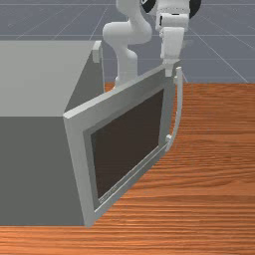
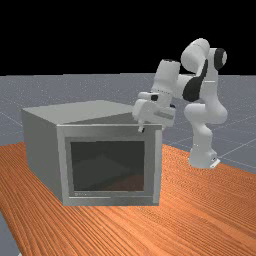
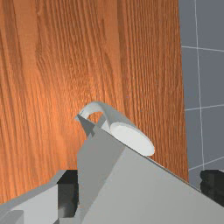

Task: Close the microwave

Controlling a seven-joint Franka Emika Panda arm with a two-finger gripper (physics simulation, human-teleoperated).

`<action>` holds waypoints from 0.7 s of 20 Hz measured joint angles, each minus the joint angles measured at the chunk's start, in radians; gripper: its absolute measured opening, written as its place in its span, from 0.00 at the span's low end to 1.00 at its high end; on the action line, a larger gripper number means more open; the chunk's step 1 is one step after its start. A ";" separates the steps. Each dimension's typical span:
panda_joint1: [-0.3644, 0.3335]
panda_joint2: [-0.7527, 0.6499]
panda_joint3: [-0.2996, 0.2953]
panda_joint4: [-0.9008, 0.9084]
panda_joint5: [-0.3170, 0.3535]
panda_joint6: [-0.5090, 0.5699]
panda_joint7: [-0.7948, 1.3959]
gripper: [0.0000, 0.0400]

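The microwave sits on the wooden table, its body on the front view's left, with the door swung out from it toward the front view's right. A wedge of space lies between the body's front and the door's far edge, so the task is unfinished. The door's dark window and the curved handle are on its outer face; the handle runs along the free edge, away from the hinge side. Just above that free edge, by the upper corner, is the gripper. Its fingers are spread wide, with the top of the door running between them; the wrist view shows one near the handle-side face and the other on the inner side, and nothing looks clamped. From the gripper the arm reaches back toward its base on the far view's right. The step in hand looks like setting up against the door, ready to swing it. The next move probably calls for bringing the outer finger to bear on the handle-side face near the free edge, then sweeping the door in an arc around its hinge toward the body's front. A straight push could let the fingers slip off the top edge, and the inner one may need to be clear before the door meets the body.
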 joint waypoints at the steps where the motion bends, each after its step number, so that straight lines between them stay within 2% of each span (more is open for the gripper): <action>1: -0.018 -0.064 0.006 -0.070 -0.013 0.012 0.008 1.00; 2: -0.012 -0.078 -0.006 -0.088 -0.045 0.019 -0.022 1.00; 4: 0.000 -0.094 -0.040 -0.110 -0.019 0.034 -0.146 1.00; 5: 0.016 -0.105 -0.085 -0.124 0.158 0.053 -0.383 1.00; 6: 0.024 -0.110 -0.095 -0.131 0.165 0.056 -0.412 1.00; 7: 0.026 -0.098 -0.092 -0.100 0.147 0.003 -0.356 1.00; 9: 0.030 -0.093 -0.091 -0.115 0.148 0.033 -0.357 1.00; 10: 0.019 -0.094 -0.067 -0.115 0.077 0.054 -0.181 1.00; 12: 0.018 -0.068 -0.038 -0.077 0.029 0.029 -0.050 1.00; 14: 0.046 -0.021 -0.001 -0.016 -0.021 -0.011 0.107 1.00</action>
